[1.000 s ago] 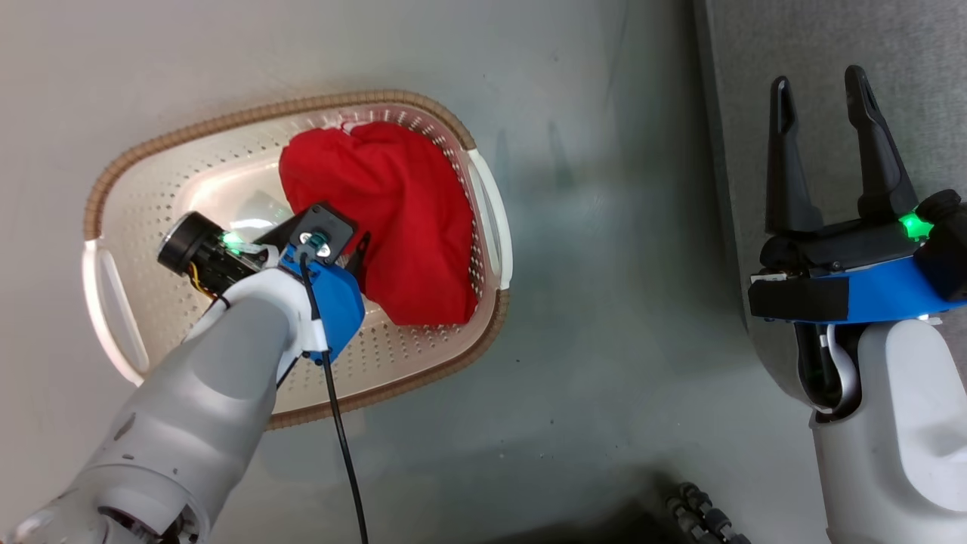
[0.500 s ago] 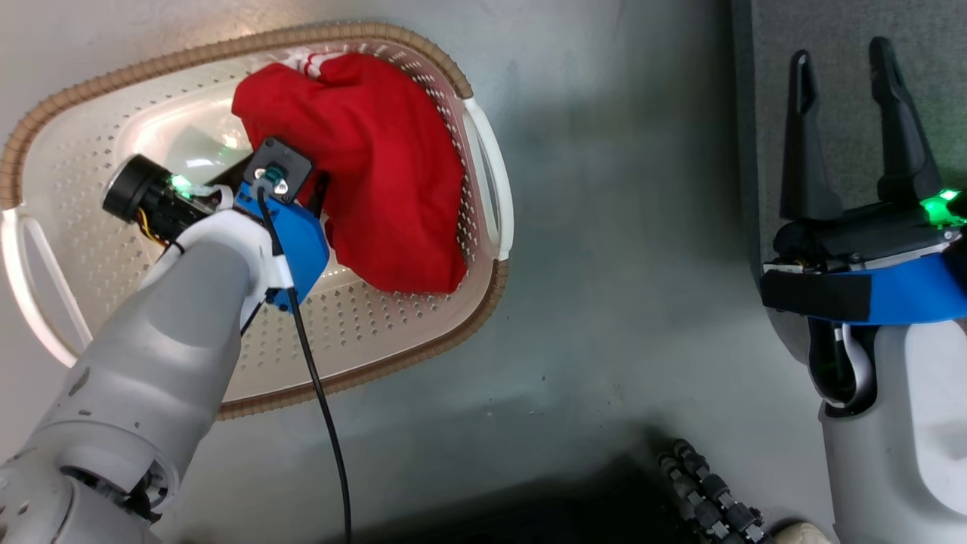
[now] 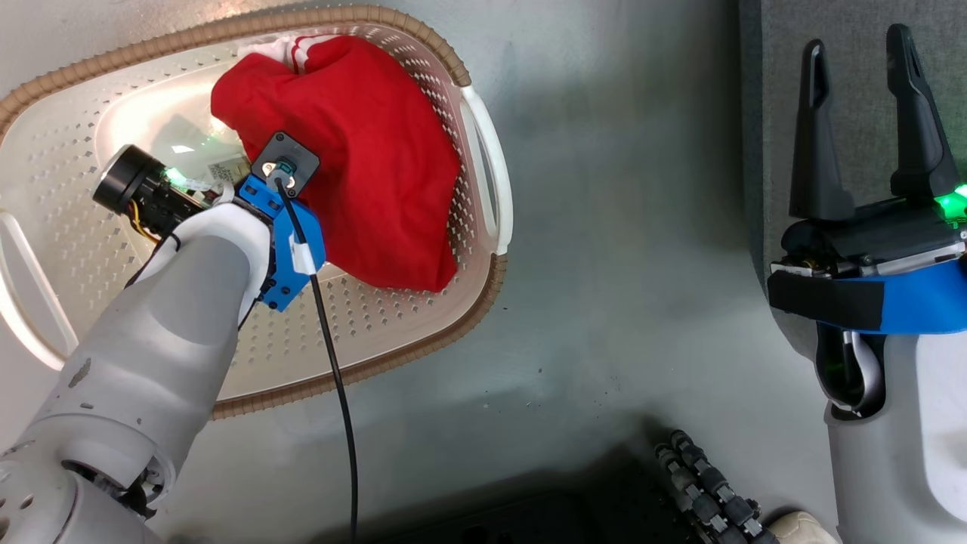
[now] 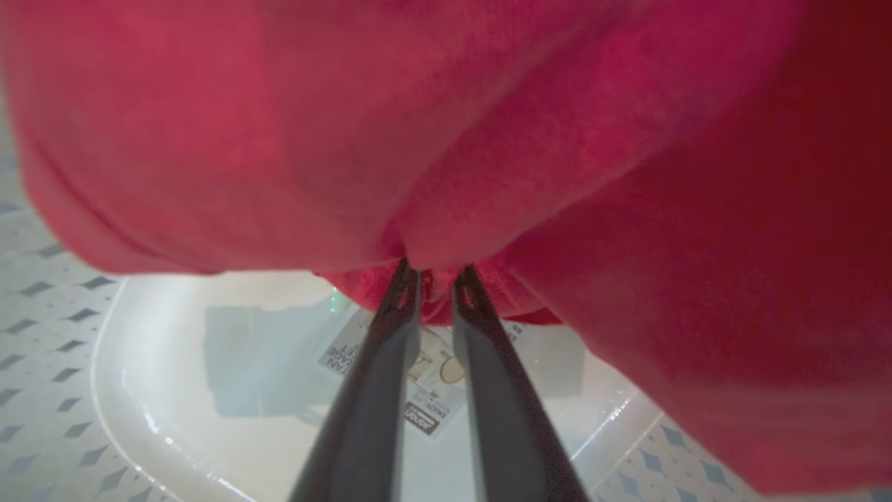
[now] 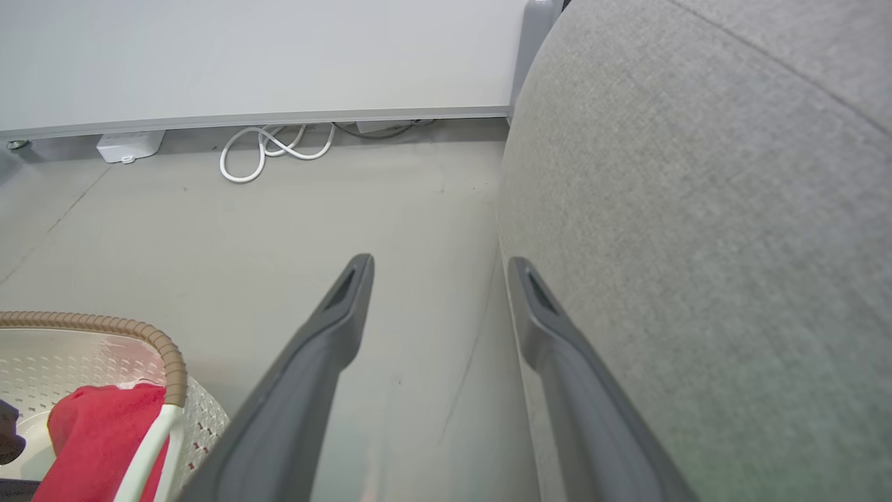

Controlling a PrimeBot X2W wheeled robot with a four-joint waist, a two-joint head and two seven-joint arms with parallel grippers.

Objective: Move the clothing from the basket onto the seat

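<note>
From the head: finding the clothing (image 3: 378, 151) bunched inside the basket (image 3: 363, 332), right gripper (image 3: 856, 41) idling open by the seat (image 3: 763, 151). Left wrist — clamping a red fold in the left gripper (image 4: 432, 268). Right wrist — awaiting the whole carry to the seat.

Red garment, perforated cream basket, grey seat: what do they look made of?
Red garment: soft matte fabric, perhaps fleece; fuzzy, bunched folds.
Cream perforated basket: glossy moulded plastic; glare on its floor, punched holes.
Grey rounded seat: matte woven upholstery; weave and seam show.
</note>
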